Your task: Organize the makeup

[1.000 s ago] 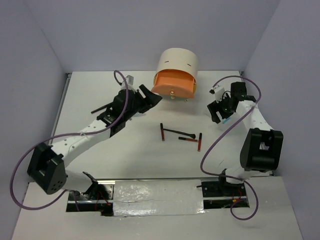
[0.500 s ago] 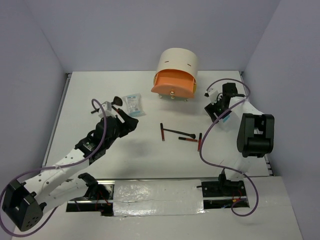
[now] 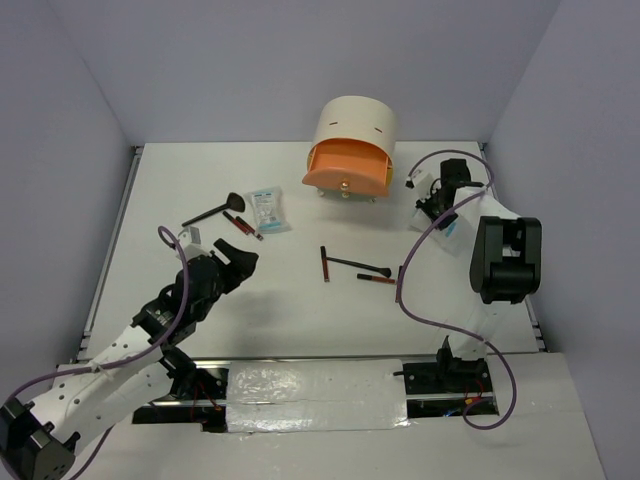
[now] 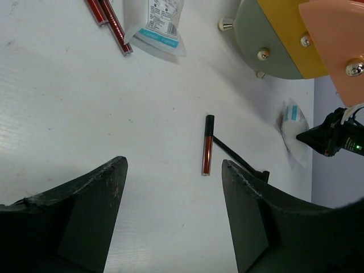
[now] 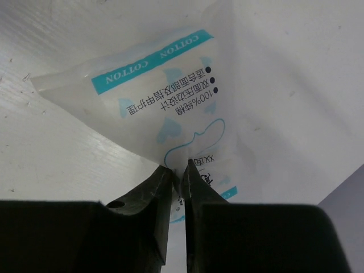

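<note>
Top external view: white worktop carries a large cream cylinder at far centre, its orange drawer standing out toward the arms.

Left pincer hangs over the near-left worktop, jaws apart, nothing between them.

Right pincer sits at far right beside the cylinder, jaws pinched together on the edge of a small white-and-blue cotton packet that rests on the worktop.

Second white-and-blue packet lies left of the cylinder. Black long-handled brush lies just left of it, with a dark-red stick pair between them.

Mid-worktop, close together: dark-red stick, thin black stick, short dark-red stick.
</note>
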Controlling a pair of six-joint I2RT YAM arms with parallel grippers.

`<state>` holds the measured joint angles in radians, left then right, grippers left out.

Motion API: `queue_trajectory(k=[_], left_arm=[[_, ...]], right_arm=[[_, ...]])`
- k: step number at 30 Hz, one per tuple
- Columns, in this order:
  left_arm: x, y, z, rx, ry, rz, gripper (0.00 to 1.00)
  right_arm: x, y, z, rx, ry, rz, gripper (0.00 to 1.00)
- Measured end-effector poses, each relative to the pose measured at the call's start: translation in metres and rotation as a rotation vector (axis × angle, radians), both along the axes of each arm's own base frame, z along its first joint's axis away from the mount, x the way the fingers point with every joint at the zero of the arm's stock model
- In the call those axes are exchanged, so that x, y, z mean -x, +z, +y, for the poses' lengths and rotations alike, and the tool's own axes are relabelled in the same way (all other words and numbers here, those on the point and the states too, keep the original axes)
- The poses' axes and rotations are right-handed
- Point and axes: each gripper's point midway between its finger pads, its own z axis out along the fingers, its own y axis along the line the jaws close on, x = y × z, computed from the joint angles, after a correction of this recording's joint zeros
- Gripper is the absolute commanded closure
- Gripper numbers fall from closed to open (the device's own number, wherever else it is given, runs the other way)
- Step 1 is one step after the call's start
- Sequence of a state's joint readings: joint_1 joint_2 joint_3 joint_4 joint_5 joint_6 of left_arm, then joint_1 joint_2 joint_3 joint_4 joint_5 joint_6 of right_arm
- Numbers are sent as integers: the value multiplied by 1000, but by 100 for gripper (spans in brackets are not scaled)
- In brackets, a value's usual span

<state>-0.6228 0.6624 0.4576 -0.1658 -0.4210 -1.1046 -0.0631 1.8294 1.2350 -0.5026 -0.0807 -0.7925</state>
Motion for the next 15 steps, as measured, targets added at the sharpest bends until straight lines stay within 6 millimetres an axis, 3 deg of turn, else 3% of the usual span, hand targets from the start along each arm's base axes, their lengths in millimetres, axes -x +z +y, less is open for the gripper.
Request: queue_trajectory(k=[3,7,10,15], left_arm=[[0,1,0,3,2,-3,21],[0,1,0,4,1,-4,21],[0,0,0,5,1,-6,21],[-1,-2,0,1,-1,-4,21]], right_arm=[[-2,6,-2,14,12,-20,95],[8,18,5,-10,47,-34,96],[19,55,17,-52,89,-90,97],[23,150,39,-108,196,-296,96]])
